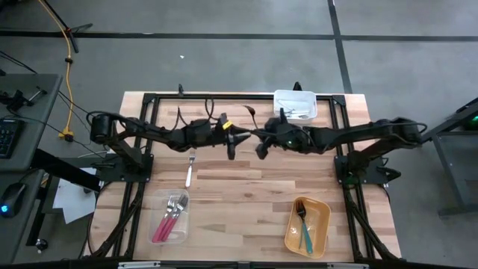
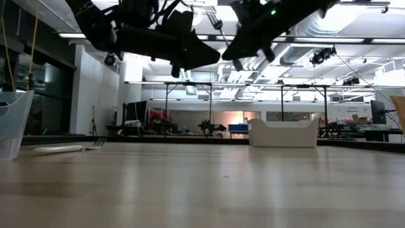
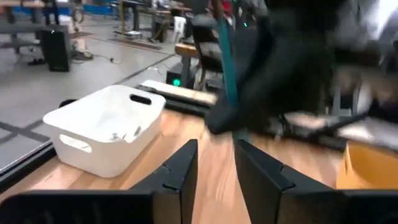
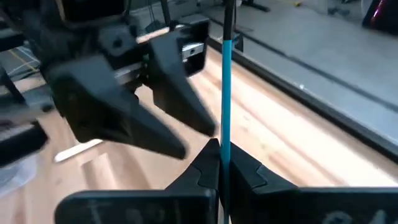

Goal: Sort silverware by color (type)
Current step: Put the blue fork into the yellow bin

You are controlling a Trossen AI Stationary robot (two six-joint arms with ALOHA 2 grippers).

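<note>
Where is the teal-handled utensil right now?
The teal-handled utensil is pinched upright in the right pincer, held in the air above mid-table, just in front of the white bin, with the left pincer open beside it.

A robotics lab or workshop in a big industrial hall. The wood table [image 1: 246,187] stands on a bare concrete floor [image 1: 224,60] marked with dark tape lines, with a yellow cable [image 1: 69,90] running across it. Beside it sits a desk [image 1: 22,127] with a keyboard and mouse. Across the table, the low view opens onto a long room — ceiling ducts [image 2: 316,25], strip lights, metal frames [image 2: 190,101] and other benches with equipment.
</note>
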